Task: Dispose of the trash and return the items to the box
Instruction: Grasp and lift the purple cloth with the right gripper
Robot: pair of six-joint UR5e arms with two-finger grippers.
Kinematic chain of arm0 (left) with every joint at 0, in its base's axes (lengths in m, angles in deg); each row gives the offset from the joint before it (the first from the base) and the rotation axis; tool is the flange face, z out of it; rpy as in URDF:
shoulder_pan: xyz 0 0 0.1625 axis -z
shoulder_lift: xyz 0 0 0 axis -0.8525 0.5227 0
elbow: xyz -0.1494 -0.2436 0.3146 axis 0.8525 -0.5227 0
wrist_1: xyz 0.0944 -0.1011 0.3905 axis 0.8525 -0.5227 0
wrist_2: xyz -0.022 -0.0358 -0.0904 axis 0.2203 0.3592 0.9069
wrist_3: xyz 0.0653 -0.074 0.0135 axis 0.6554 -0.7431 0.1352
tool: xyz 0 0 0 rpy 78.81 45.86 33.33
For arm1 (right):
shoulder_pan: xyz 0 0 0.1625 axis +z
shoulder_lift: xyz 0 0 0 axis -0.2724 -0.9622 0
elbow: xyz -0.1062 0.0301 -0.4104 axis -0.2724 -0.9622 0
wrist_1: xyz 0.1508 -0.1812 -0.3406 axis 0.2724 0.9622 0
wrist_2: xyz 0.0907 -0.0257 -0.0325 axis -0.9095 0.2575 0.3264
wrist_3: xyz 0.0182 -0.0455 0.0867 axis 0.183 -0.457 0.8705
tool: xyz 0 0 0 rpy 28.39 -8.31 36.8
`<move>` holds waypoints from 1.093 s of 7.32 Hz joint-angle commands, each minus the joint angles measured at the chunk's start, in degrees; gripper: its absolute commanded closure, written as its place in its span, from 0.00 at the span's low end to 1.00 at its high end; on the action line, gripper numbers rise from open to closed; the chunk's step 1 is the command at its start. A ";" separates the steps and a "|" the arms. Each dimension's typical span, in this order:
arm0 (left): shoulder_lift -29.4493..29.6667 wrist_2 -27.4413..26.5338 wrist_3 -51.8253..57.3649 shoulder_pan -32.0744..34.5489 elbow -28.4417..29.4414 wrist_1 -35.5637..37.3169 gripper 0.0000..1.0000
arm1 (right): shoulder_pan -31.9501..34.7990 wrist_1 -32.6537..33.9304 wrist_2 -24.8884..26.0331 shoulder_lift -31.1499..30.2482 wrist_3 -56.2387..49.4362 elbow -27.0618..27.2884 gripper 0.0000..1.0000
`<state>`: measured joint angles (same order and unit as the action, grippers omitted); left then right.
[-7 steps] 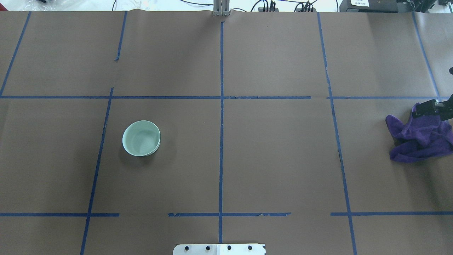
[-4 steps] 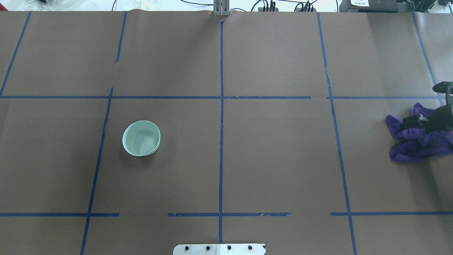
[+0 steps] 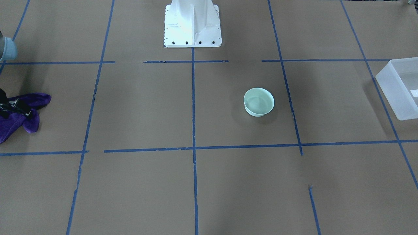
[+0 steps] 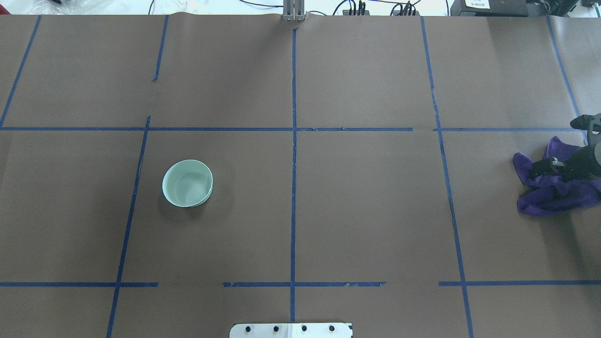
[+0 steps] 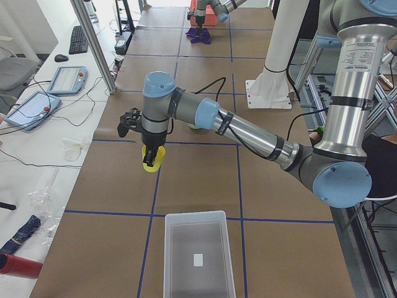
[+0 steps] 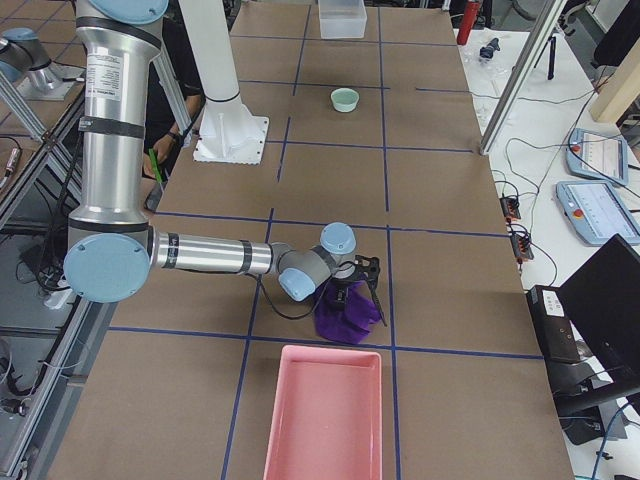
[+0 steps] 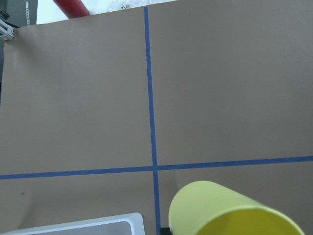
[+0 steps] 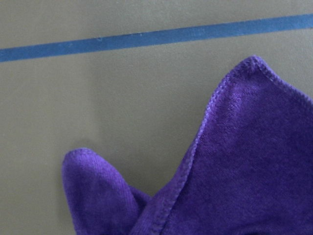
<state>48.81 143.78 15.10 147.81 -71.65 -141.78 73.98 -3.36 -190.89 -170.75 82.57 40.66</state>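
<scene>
- the right gripper (image 4: 542, 167) now sits lower and further in over the cloth (image 4: 556, 199) than a second ago, when it hung at the cloth's far edge. since half a second ago it has barely shifted.
- the cloth's folds have shifted a little under it. the cloth itself lies on the same patch of the table (image 4: 366, 211), near the right edge.
- the gripper's fingers are down among the purple folds, and they are wide apart. its wrist camera shows only cloth and a blue tape line.
- a pink tray (image 6: 323, 415) lies just beside the cloth, seen from the right end.
- the bowl (image 4: 187, 183) has not moved in this second. it stands upright, well apart from the cloth.
- the left gripper (image 5: 149, 151) is outside the overhead view, as it was in both earlier frames.
- from the left end i see it clamped on the cup (image 5: 152, 162), which hangs clear of the table.
- the cup is near the box (image 5: 197, 218), just off its far end and not over it.
- the box sits at the table's left end.
</scene>
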 commanded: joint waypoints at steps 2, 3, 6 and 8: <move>0.12 -0.09 6.29 2.68 3.82 0.08 1.00 | 0.27 1.78 -0.09 -0.09 -0.03 0.51 1.00; 0.12 -0.18 8.51 4.43 5.41 0.00 1.00 | 0.36 2.04 -0.35 -0.87 -0.03 2.17 1.00; -0.14 -5.10 13.34 5.68 9.18 -1.66 1.00 | 0.54 14.83 -0.44 -3.24 -0.03 15.75 1.00; -1.10 -5.10 13.80 6.47 13.14 -5.97 1.00 | 3.16 21.87 -0.88 -4.48 -0.64 24.65 1.00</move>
<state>48.19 138.77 28.37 153.91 -60.93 -145.50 75.45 13.42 -191.53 -174.64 82.32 59.58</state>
